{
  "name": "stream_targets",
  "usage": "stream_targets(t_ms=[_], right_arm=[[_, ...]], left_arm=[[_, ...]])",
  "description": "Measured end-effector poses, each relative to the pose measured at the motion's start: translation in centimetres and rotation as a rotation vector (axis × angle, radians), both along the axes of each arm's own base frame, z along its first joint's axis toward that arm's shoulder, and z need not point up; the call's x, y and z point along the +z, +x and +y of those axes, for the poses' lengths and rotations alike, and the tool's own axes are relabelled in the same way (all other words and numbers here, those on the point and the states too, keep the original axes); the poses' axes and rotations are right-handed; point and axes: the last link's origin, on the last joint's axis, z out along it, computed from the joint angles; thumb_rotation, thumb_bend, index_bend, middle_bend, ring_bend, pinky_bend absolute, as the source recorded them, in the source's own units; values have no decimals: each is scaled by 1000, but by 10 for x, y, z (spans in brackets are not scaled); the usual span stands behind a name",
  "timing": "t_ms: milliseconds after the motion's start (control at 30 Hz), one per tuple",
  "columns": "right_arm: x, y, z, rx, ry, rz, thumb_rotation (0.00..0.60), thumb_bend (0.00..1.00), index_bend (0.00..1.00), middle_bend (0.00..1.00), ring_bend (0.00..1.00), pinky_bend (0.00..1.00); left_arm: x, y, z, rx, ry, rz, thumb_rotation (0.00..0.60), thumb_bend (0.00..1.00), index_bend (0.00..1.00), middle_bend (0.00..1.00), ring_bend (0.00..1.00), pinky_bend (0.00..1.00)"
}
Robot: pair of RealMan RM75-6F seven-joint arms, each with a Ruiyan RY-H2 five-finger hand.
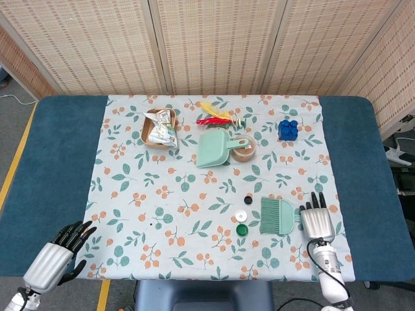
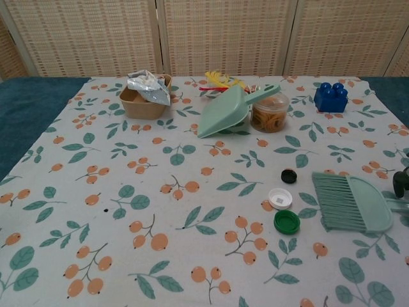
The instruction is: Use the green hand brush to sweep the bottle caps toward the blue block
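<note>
The right hand (image 1: 318, 220) sits palm-down at the near right of the table, fingers stretched flat and apart, holding nothing; it lies over the handle end of the green hand brush (image 1: 279, 216), which looks like the set-up for a grasp, though I can't tell if it touches; the brush lies flat, bristles pointing left, straight at the bottle caps (image 1: 242, 215): black, white and green ones clustered just beside the bristle tips; the blue block (image 1: 288, 129) waits well apart at the far right, and any sweep at the caps would run leftward; the left hand (image 1: 59, 254) idles off the cloth at the near left, fingers loosely spread, empty.
</note>
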Motion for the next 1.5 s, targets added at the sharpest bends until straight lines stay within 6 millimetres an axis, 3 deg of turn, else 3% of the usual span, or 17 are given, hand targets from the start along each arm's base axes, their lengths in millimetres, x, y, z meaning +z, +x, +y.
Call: stream_targets(t_ms=[833,1133,1500], right_arm=[[-10,8,0,-4,11,7,600,281,480,338,48,0],[-10,9,0,5,-1,2,600,327,635,484,196,0],[-12,12,0,42,-25,-63,600,502,913,703,387,0]], left_arm=[[0,-1,1,3,3,5,600,396,0,0,0,146],[0,0,0,2,1,3,600,397,0,0,0,145],[2,-1,1,4,3,-4,600,396,0,0,0,145]])
